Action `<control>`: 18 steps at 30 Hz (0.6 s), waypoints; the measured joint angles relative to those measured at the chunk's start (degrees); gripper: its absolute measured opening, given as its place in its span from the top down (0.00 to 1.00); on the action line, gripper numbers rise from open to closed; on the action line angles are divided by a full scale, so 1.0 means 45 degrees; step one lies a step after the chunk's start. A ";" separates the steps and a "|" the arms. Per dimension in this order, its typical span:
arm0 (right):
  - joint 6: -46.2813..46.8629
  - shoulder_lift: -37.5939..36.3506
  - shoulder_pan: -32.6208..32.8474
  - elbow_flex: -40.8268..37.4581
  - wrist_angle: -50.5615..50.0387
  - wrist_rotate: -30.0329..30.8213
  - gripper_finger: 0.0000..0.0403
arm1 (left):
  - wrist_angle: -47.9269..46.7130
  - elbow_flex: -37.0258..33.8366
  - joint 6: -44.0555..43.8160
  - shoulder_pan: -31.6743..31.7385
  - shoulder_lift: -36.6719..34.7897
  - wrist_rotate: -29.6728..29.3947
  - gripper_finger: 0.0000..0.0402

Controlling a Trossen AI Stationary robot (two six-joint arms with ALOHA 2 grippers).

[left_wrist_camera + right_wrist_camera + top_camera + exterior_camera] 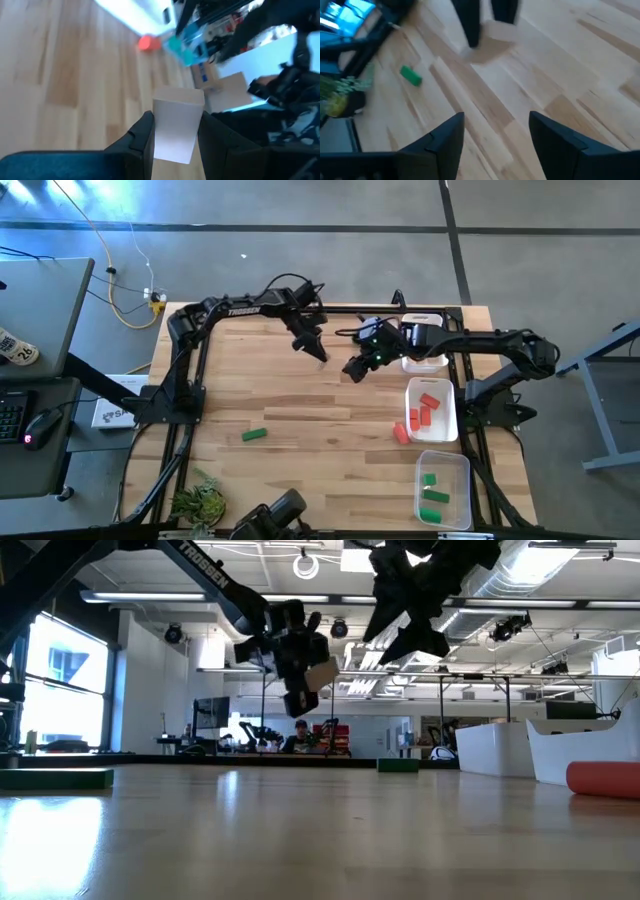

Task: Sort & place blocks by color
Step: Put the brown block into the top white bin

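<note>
Blocks here are light, stiff wooden pieces with flat faces. The left gripper has its jaws clamped across opposite flat sides of a tan block, above the bench. The right gripper hovers nearby, jaws apart and empty. A green block lies loose, best pinched across its narrow width.

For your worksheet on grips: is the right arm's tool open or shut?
Open: the right tool shows bare table between its spread fingers, holding nothing.

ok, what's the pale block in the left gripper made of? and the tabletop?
Pale tan cube block, clamped in the left gripper: looks like bare unpainted wood, matte, though no grain shows. Light plank tabletop: wood, with visible grain and board seams, and a slight sheen in the low view.
</note>
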 joint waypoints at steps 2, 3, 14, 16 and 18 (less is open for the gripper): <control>0.0260 0.0000 0.0119 0.0000 0.0473 0.0259 0.46 | 0.0892 0.0000 -0.0759 -0.0083 0.0000 0.0360 0.77; 0.0479 0.0000 0.0165 0.0000 0.0674 0.0579 0.44 | 0.1346 0.0000 -0.1142 -0.0127 0.0000 0.0467 0.77; 0.2002 -0.0015 0.0233 0.0000 0.0886 0.1421 0.40 | 0.6222 0.0005 -0.5076 -0.0696 0.0000 0.1125 0.77; 0.2021 -0.0015 0.0237 0.0000 0.0891 0.1393 0.40 | 0.7034 0.0005 -0.5675 -0.0713 0.0000 0.1108 0.77; 0.2031 -0.0015 0.0232 0.0000 0.0938 0.1389 0.40 | 0.7587 0.0005 -0.6233 -0.0722 0.0000 0.1030 0.77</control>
